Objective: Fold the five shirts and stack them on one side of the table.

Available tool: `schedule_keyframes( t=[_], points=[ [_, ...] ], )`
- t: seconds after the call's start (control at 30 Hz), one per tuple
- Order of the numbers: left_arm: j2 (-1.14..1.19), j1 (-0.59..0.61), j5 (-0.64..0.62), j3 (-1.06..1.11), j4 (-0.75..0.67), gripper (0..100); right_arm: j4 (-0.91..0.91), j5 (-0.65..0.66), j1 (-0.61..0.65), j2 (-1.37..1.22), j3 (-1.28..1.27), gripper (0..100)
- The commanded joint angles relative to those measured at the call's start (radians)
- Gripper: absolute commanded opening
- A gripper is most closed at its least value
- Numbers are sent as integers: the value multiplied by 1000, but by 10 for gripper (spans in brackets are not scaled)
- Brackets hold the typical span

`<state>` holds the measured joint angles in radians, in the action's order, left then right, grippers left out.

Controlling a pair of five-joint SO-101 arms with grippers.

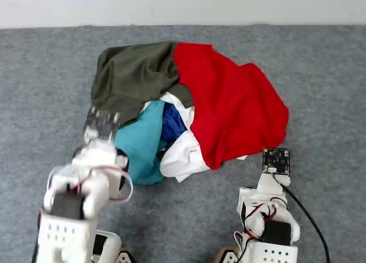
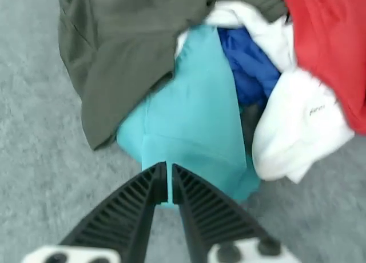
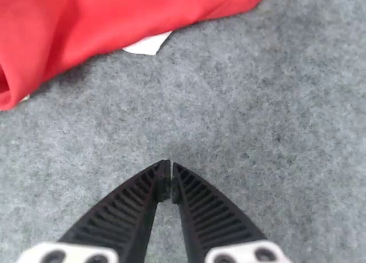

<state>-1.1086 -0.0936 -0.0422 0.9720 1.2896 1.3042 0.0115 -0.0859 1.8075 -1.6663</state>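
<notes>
High view, from the left: the left arm stands at the near edge of the grey worktop (image 1: 320, 74), reaching in to the left side of the crumpled, unfolded shirts. The left claw (image 2: 169, 167) is closed with nothing between its fingers, its tips over the near edge of the teal shirt (image 1: 143, 143); I cannot tell whether they touch the cloth.

The shirts overlap around the middle of the worktop, nearer the far edge. The olive shirt (image 1: 128, 74) lies farthest left and drapes over the teal one. A blue shirt (image 1: 172, 123) is wedged between the teal shirt and the white shirt (image 1: 183, 154). The red shirt (image 1: 234, 108) spreads widest, on the right, covering part of the white one.

The right claw (image 3: 170, 164) is closed and empty above bare worktop, just on the near side of the red shirt's hem.
</notes>
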Motion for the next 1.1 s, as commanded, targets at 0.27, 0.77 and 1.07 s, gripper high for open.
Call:
schedule_keyframes(
  t=[0.27, 0.77, 1.07],
  points=[
    [451, -6, 21, -455, 20, 36, 4, -9, -10, 7, -17, 9],
    [908, -78, 232, -696, -20, 269, 4, -9, -10, 7, -17, 9],
    [1386, -78, 233, -1003, -18, 272, 4, -9, -10, 7, -17, 9]
  ],
)
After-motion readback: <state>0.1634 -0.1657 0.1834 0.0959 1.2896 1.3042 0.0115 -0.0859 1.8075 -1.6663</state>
